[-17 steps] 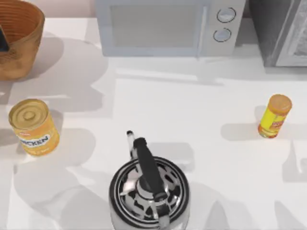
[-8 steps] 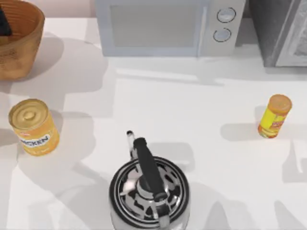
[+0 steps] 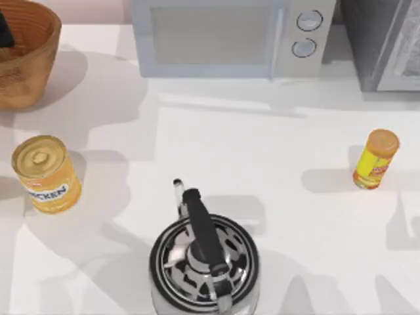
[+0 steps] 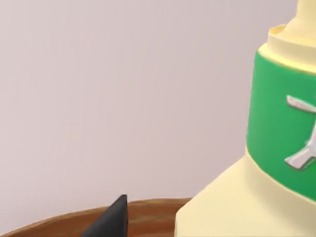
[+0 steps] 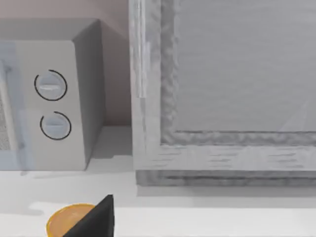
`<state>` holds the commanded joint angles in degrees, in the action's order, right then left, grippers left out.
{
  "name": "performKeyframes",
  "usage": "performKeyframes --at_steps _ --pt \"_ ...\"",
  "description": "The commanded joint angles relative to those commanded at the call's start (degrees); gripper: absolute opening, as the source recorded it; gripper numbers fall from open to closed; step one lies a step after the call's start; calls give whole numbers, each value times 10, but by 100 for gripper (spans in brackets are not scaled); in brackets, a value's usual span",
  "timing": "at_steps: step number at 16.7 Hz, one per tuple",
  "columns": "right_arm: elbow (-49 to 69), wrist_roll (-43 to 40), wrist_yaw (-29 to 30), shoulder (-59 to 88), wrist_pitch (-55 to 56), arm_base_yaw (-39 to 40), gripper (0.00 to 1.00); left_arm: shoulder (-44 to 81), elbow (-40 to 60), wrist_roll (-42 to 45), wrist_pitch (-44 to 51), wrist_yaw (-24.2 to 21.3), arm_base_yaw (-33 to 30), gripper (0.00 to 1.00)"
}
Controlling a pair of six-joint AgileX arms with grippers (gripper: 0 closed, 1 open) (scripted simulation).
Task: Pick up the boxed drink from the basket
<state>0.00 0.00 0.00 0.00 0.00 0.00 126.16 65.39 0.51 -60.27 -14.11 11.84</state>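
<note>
The basket (image 3: 29,56) is a round orange-brown wicker bowl at the table's far left corner, cut off by the top view's edge. A dark part of my left gripper (image 3: 4,29) hangs over its inside. In the left wrist view the boxed drink (image 4: 276,148) is very close: a cream carton with a green band and a cream cap. It stands tilted above the brown basket rim (image 4: 64,224), a little apart from my gripper's dark tip. My right gripper (image 5: 98,219) is parked near the table's right side.
A yellow can (image 3: 46,174) stands on the left, in front of the basket. A chrome kettle (image 3: 203,262) with a black handle sits front centre. A microwave (image 3: 230,36) and a grey appliance (image 3: 387,42) line the back. An orange bottle (image 3: 375,159) stands on the right.
One second ago the left gripper's dark part was lower at the basket's left edge. It moved toward the back of the table, then held still for the last half second.
</note>
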Motion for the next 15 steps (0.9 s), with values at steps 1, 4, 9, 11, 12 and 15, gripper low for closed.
performKeyframes --at_steps 1,4,9,11,12,15 --pt "0 0 0 0 0 0 100 0 0 0 0 0 0 70" --pt "0 0 0 0 0 0 100 0 0 0 0 0 0 47" --pt "0 0 0 0 0 0 100 0 0 0 0 0 0 10" --pt "0 0 0 0 0 0 100 0 0 0 0 0 0 0" --pt "0 0 0 0 0 0 100 0 0 0 0 0 0 0" --pt "0 0 0 0 0 0 100 0 0 0 0 0 0 0"
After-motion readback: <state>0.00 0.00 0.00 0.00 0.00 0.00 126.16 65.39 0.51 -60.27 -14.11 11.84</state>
